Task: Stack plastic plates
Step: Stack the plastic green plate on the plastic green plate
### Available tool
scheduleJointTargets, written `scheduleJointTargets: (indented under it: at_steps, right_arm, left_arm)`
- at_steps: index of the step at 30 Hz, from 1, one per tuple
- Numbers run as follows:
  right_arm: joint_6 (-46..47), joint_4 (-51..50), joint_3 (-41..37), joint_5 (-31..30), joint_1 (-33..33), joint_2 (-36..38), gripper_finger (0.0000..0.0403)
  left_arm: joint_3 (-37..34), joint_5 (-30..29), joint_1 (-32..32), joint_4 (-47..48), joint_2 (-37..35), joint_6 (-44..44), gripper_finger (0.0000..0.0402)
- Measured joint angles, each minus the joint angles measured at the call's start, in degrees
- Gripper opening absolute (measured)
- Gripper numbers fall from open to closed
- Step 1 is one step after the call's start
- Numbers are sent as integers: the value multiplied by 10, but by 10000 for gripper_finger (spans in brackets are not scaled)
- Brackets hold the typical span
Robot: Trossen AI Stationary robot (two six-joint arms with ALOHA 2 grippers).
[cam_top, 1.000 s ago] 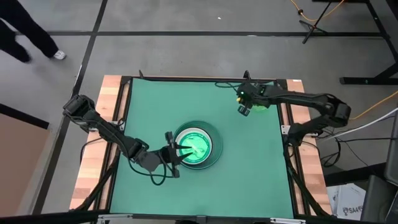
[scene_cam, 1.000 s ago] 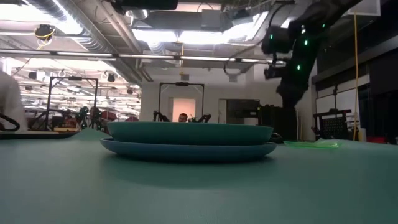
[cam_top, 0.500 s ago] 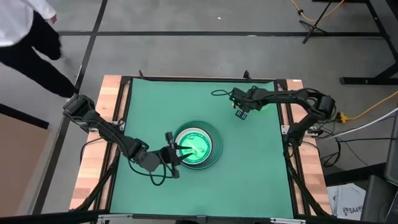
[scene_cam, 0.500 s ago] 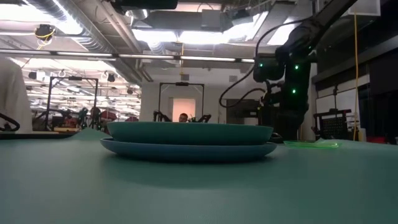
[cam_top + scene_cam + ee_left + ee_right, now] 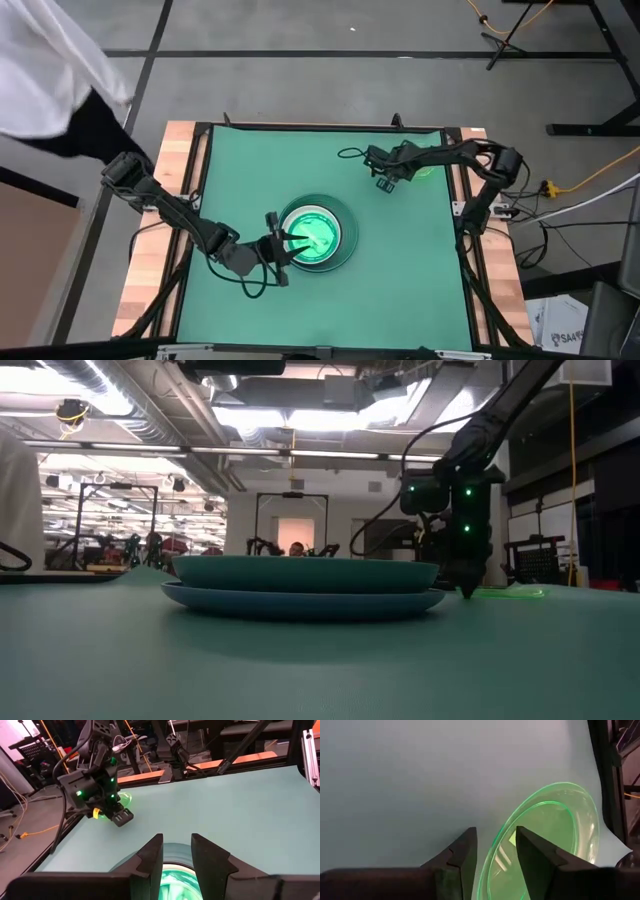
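Note:
A stack of plates (image 5: 316, 236) sits at the table's middle: a large blue plate underneath, a dark green one (image 5: 305, 573) on it, and smaller plates inside with a translucent green one (image 5: 175, 882) on top. My left gripper (image 5: 290, 242) hovers open over the stack's left part. One small translucent green plate (image 5: 425, 168) lies flat near the far right corner. My right gripper (image 5: 495, 851) is open and points down at that plate's left rim (image 5: 506, 832), its tips at table height (image 5: 465, 590). My right gripper comes from above, pointing down, with one finger (image 5: 462, 852) outside the small green plate's rim (image 5: 502, 837) and the other (image 5: 535, 855) over its inside. The plate lies flat on the table. I cannot tell whether either finger touches it.
Green mat (image 5: 400, 280) covers the table, with wooden strips along the left and right edges. A cable loops from the right arm near the far edge (image 5: 350, 152). A person in white stands beyond the far left corner (image 5: 50, 70).
My right gripper has come down from high above the table to table height beside the small green plate, its wrist folding in and shifting slightly left. The person beyond the far left corner has moved closer.

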State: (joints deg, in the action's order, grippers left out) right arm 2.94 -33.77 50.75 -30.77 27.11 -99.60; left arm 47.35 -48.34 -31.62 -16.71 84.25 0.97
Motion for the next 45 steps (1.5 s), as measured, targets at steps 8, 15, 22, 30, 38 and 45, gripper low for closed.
scheduleJointTargets:
  at_steps: [8, 15, 22, 30, 38, 45]
  right_arm:
    - [-5, 7, 2, -1, 19, -13, 113]
    - [-45, 14, 1, 6, 21, -15, 16]
    - [-66, 9, 0, 3, 16, -13, 6]
    - [-93, -8, -1, 4, -38, 31, 1]
    - [-94, -13, -1, 4, -129, 106, 1]
    - [-126, -6, -1, 4, -235, 158, 0]
  left_arm:
    - [0, 0, 0, 0, 0, 3, 94]
    - [0, 0, 0, 2, 0, 3, 94]
    - [0, 0, 0, 2, 0, 3, 94]
    - [0, 0, 0, 2, 0, 3, 94]
    - [0, 0, 0, 2, 0, 3, 94]
    - [0, 0, 0, 2, 0, 3, 94]
